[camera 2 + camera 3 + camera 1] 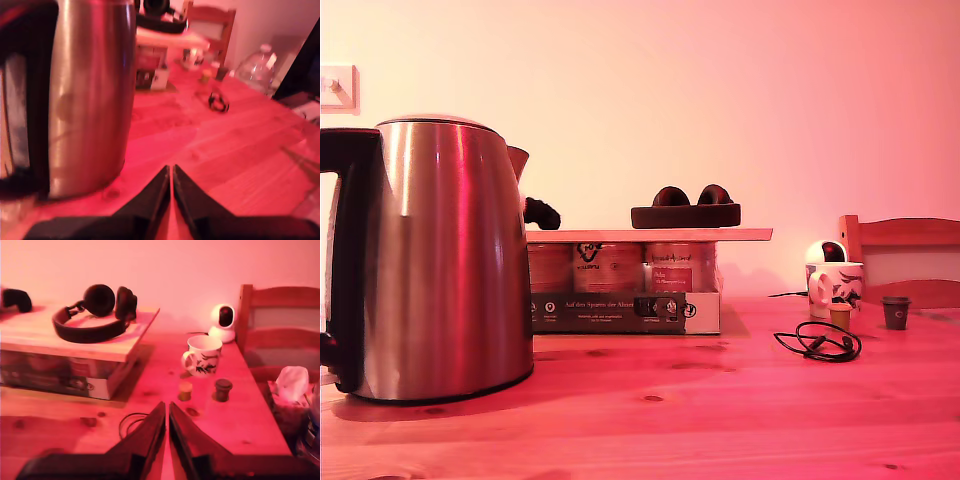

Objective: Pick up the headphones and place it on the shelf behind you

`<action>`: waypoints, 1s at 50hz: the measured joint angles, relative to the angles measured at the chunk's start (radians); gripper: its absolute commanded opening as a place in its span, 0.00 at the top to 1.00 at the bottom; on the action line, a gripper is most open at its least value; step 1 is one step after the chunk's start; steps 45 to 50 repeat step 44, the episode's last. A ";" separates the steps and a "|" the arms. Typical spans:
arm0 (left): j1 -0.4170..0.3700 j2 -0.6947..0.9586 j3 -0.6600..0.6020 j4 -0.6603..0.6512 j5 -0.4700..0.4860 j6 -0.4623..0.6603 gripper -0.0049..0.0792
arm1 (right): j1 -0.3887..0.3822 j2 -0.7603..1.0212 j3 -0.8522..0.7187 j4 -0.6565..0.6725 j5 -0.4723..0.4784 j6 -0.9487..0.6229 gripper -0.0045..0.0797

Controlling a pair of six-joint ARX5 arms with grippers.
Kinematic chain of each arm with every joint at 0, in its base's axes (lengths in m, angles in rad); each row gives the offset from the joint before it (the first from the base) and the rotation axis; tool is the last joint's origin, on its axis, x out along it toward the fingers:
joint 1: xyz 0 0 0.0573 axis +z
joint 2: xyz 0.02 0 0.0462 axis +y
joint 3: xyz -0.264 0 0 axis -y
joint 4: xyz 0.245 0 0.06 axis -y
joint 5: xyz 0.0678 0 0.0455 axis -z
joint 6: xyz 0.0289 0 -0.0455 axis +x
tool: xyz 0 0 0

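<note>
My first gripper point(170, 170) is pinched tight with nothing in it. It hangs over the wooden table point(240, 150), just beside the big shiny kettle point(90, 100). My second gripper point(166, 407) is pinched tight too, and it holds nothing. It hangs over the table near a thin black cable point(131, 426). The headphones point(95, 315) are not in any gripper. They lie on top of the shelf point(30, 335), a flat light board, with the band lying flat and the two round ear cups sticking up. The shelf rests on a dark box of jars point(620, 300). A small black thing point(542, 212) sits on the shelf at the end nearer the kettle, and I cannot tell what it is. In the exterior view a white mug point(834, 285) stands to the right of the box, with a little yellow cup point(840, 316) and a little dark cup point(895, 312) near it and a wooden chair point(905, 235) behind.
</note>
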 measured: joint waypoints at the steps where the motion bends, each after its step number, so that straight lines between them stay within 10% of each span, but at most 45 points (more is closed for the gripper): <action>1: 0.000 0.000 0.000 -0.008 0.000 0.000 0.96 | 0.004 -0.016 0.000 -0.003 -0.001 0.000 0.96; 50: 0.000 0.000 0.000 -0.151 0.000 0.000 0.96 | 0.064 -0.130 0.000 -0.038 -0.251 -0.051 0.96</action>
